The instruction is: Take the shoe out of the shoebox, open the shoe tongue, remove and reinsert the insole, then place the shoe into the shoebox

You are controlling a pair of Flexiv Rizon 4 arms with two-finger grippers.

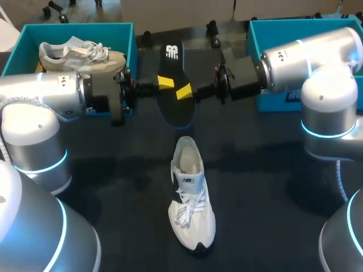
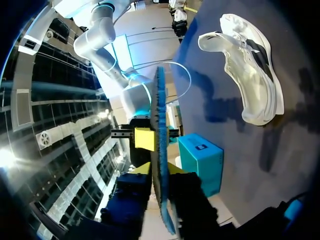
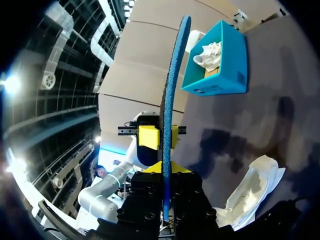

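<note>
Above the dark table [image 1: 113,187], between 2 silver arms, a black insole [image 1: 174,110] hangs in the air with its flat face turned toward the head camera. The left gripper [image 1: 164,83] and the right gripper [image 1: 185,92] meet near its middle from opposite sides. Each has its 2 yellow-tipped fingers pressed against the insole's 2 faces, so both are clamped on it. The wrist views show the insole [image 2: 160,110] [image 3: 175,65] edge-on, a thin blue-edged strip running out between that arm's own fingers.

A white shoe [image 1: 191,198] stands on its sole on the table, nearer the robot than the insole and well apart from it. Its open mouth faces up and its heel end points toward the insole.

2 teal shoeboxes sit at the far corners. The left shoebox [image 1: 17,51] holds another pale shoe; the right shoebox [image 1: 255,39] is partly hidden by the arm.

The insole looks light, thin and bendy, so its free ends may flop. A grip near the heel end would probably let the toe end feed into the shoe first. The shoe itself seems light with a soft upper and may slide, so bracing it at the firmer heel collar appears wise.
</note>
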